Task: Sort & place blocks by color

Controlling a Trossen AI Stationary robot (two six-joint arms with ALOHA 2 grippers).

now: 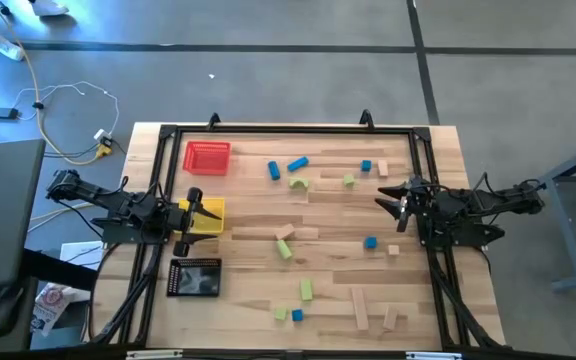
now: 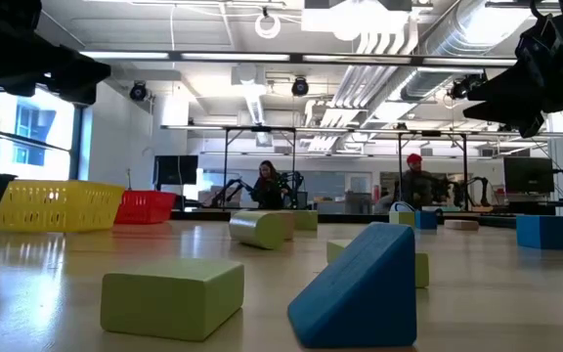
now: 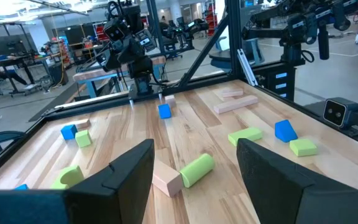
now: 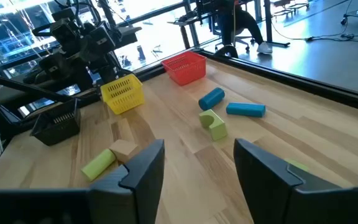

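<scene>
Blocks (image 1: 298, 165) in blue, green and tan are lying scattered across the wooden table (image 1: 258, 275), none of them in any tray. Nearest the low camera, a green cube (image 2: 172, 296) and a blue wedge (image 2: 356, 288) are sitting side by side at the table's near edge, with a long tan bar (image 1: 359, 307) and a green bar (image 1: 306, 289) just beyond. Toward the middle, a green cylinder (image 3: 196, 170) is lying against a tan block (image 3: 166, 178). Farther back, two blue cylinders (image 4: 212, 98) are resting near a green arch (image 4: 212, 123). The left gripper (image 1: 194, 215) is hovering over the yellow tray (image 1: 206, 215) at the left edge, its fingers spread apart and holding nothing, between the black tray (image 1: 194, 277) and the red tray (image 1: 208, 156). The right gripper (image 1: 391, 200) is hanging at the right edge, fingers apart and empty.
</scene>
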